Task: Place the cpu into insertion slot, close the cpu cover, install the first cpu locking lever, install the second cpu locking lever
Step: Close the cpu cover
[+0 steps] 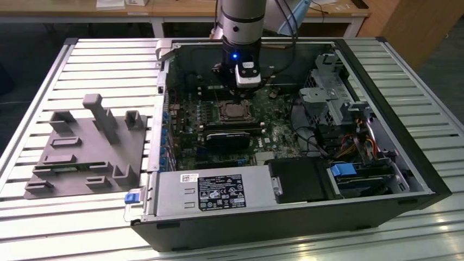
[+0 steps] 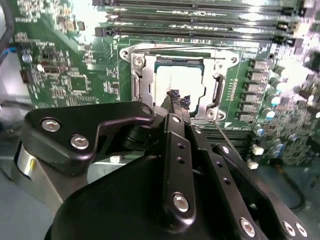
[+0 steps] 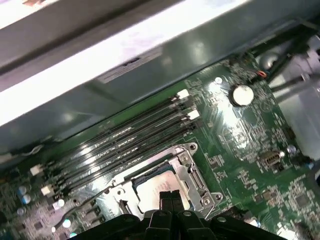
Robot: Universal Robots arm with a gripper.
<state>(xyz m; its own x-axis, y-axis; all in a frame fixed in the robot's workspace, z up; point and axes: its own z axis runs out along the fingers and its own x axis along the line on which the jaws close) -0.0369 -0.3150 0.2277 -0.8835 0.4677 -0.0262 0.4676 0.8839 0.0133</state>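
In the open computer case, the cpu (image 2: 180, 80) lies flat in the insertion slot (image 2: 137, 82) on the green motherboard. The silvery cpu cover (image 2: 216, 61) is down around it, and the chip's metal top shows through its window. My gripper (image 2: 178, 98) hangs just above the slot's edge, its two thin black fingertips pressed together with nothing between them. A thin wire lever (image 2: 225, 132) sticks out beside the slot. The first wrist view shows the cpu (image 3: 152, 182), the cpu cover (image 3: 192, 172) and my gripper (image 3: 171, 198). In the exterior view my gripper (image 1: 243, 97) is over the insertion slot (image 1: 233, 111).
Long black memory slots (image 3: 125, 145) run beside the socket. A black fan block (image 1: 230, 137), a grey power supply (image 1: 210, 193), drive cages (image 1: 340, 103) and cables crowd the case. A grey parts fixture (image 1: 83, 147) sits on the slatted table at the exterior view's left.
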